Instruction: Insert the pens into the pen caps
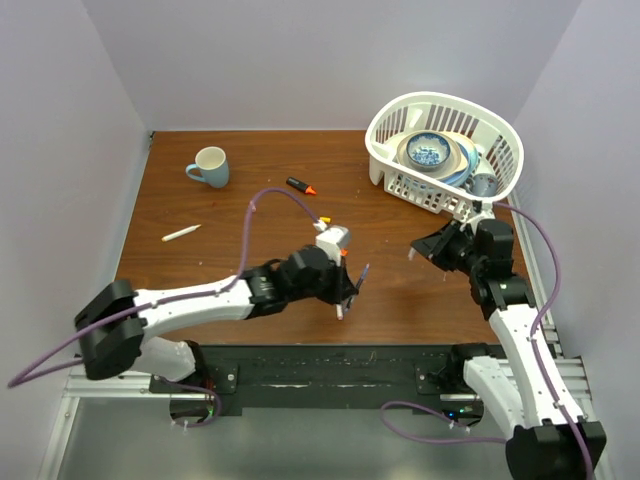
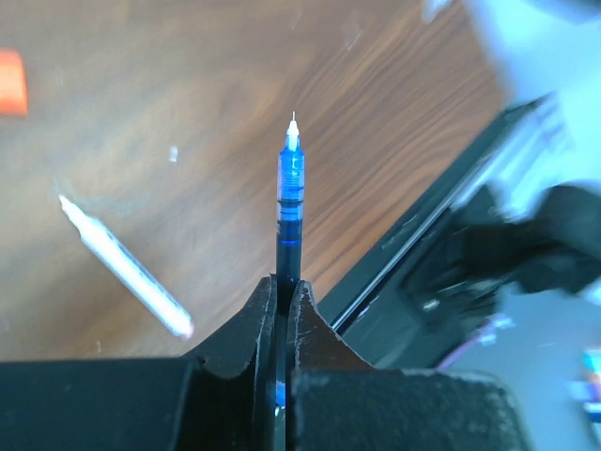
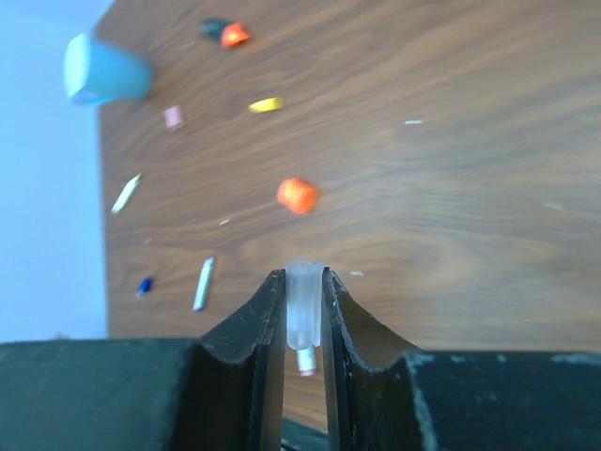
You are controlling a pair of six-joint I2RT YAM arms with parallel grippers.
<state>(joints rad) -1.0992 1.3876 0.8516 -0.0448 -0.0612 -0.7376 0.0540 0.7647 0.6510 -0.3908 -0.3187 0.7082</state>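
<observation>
My left gripper [image 2: 285, 282] is shut on a dark blue pen [image 2: 289, 188], whose white pointed tip sticks out past the fingers. In the top view this gripper [image 1: 350, 288] hangs over the table's near middle, with the pen [image 1: 362, 275] angled toward the right arm. My right gripper [image 3: 303, 272] is shut on a translucent pen cap [image 3: 303, 301], open end facing outward, and it hovers [image 1: 425, 258] to the right of the left one. On the table lie an orange cap [image 3: 298, 195], a yellow cap [image 3: 266, 104], a pink cap [image 3: 173, 116], a blue cap [image 3: 144, 286] and three white pens [image 3: 203, 283] [image 3: 125, 193].
A light blue mug [image 1: 210, 166] stands at the back left. A white basket [image 1: 500, 125] holding bowls sits at the back right, close behind the right arm. A black marker with an orange end [image 1: 300, 186] lies mid-back. The black base rail [image 1: 330, 365] runs along the near edge.
</observation>
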